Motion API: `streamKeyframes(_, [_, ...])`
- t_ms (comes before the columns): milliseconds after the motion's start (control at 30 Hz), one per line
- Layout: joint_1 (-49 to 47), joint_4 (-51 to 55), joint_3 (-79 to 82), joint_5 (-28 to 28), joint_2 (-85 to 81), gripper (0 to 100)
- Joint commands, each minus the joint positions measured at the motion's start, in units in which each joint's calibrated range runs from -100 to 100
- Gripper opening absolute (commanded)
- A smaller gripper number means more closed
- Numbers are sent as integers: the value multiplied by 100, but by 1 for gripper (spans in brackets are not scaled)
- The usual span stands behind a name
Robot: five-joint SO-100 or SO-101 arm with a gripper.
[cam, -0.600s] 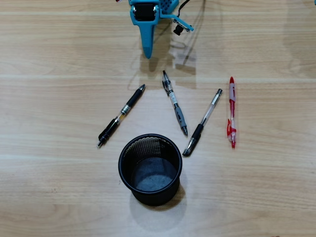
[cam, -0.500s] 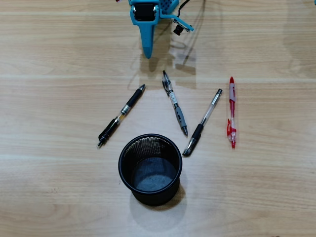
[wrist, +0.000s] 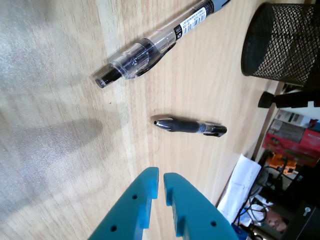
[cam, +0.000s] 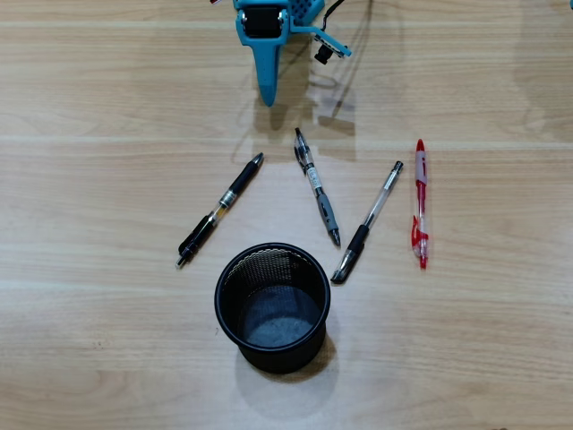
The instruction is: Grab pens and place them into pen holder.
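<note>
Pens have not shifted in the last half-second: three clear-barrelled pens (cam: 318,186) and the red pen (cam: 419,203) lie fanned on the surface (cam: 107,179) above the empty pen holder (cam: 272,307). Unmoved too, the tool (wrist: 161,181) hovers pressed nearly together, holding nothing, so collecting has not begun.

Light wooden table (cam: 107,206) bearing four separate pens, namely a black pen (cam: 220,210) at left, a grey-grip pen (cam: 317,186), a clear-barrel pen (cam: 368,221) and a red pen (cam: 420,202) at right, with a black mesh pen holder (cam: 272,308) standing below them in the overhead view
</note>
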Motion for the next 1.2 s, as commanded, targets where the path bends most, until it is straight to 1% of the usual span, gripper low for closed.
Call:
streamKeyframes(0, [8, -54, -56, 22, -61, 2])
streamKeyframes(1167, [81, -54, -47, -3, -61, 2])
